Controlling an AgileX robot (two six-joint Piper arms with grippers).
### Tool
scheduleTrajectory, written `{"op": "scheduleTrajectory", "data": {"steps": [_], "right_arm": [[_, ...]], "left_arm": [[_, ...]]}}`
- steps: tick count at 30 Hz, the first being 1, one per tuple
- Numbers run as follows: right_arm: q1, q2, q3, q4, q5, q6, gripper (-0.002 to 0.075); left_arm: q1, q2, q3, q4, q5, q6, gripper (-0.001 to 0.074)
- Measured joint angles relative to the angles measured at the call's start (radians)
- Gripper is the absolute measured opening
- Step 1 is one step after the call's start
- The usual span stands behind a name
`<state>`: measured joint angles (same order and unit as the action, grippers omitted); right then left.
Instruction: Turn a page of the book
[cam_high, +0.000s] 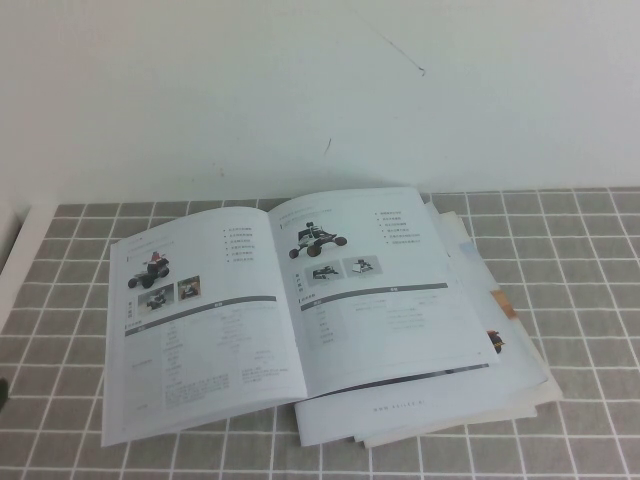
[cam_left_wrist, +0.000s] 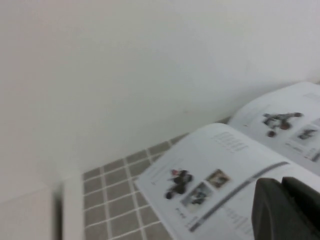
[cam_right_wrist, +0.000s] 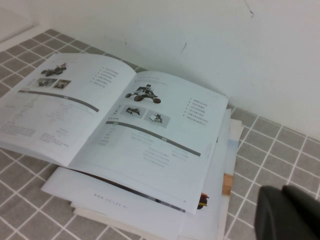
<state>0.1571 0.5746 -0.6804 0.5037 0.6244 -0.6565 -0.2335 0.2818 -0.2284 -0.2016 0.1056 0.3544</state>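
The book (cam_high: 290, 300) lies open on an untidy paper stack on the grey tiled table. Its left sheet, the page (cam_high: 200, 320), lies flat with a reddish buggy face up. The right sheet (cam_high: 385, 290) shows a black-and-white vehicle above two small photos. Neither gripper shows in the high view. In the left wrist view my left gripper (cam_left_wrist: 282, 200) hangs shut and empty over the page (cam_left_wrist: 210, 175). In the right wrist view my right gripper (cam_right_wrist: 282, 212) is shut and empty over bare tiles beside the book (cam_right_wrist: 125, 120).
The stack of papers (cam_high: 500, 385) with coloured edges sticks out under the book to the right and front; it also shows in the right wrist view (cam_right_wrist: 150, 202). A white wall (cam_high: 320, 90) rises right behind the book. Grey tiles (cam_high: 590, 300) surround it.
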Motion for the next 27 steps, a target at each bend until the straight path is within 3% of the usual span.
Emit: {"op": "scheduleTrajectory", "data": {"steps": [5,10,13,20,27], "right_arm": [[0.0,0.0,0.0,0.0,0.0,0.0,-0.0001],[0.0,0.0,0.001,0.0,0.0,-0.002,-0.0001],[0.0,0.0,0.001,0.0,0.0,-0.002,-0.0001],[0.0,0.0,0.001,0.0,0.0,-0.002,-0.0001],[0.0,0.0,0.001,0.0,0.0,-0.002,-0.0001]], "left_arm": [[0.121,-0.177,0.161,0.03,-0.137,0.028,-0.0004],[0.2,-0.243,0.251,0.033,-0.165,0.055,-0.0004],[0.223,-0.246,0.251,0.033,-0.111,0.073,-0.0004],[0.231,-0.274,0.251,0.039,0.189,0.085,-0.0004],[0.238,-0.29,0.249,0.039,0.206,-0.085,-0.0004]]}}
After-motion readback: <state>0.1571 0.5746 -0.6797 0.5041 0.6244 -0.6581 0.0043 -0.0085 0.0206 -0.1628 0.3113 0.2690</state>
